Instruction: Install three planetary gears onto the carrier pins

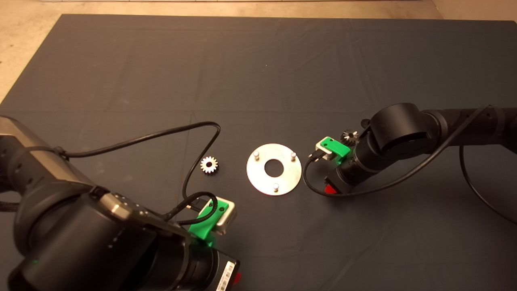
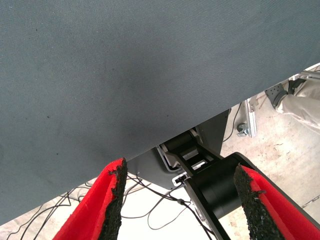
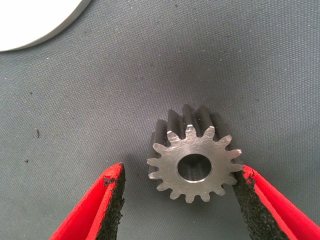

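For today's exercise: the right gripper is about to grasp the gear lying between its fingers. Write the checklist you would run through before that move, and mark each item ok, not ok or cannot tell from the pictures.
1. Gear lies between the right gripper's fingers: ok, though off-centre, against one pad and clear of the other.
2. Right gripper open: ok.
3. Gear flat on the mat, bore up: ok.
4. All three pins on the disc free: ok; pins and carry nothing.
5. Left gripper out of the way: ok, open and parked off the mat's near edge.
6. All three gears located: ok; a second left of the disc and a third behind the right arm's wrist, partly hidden.
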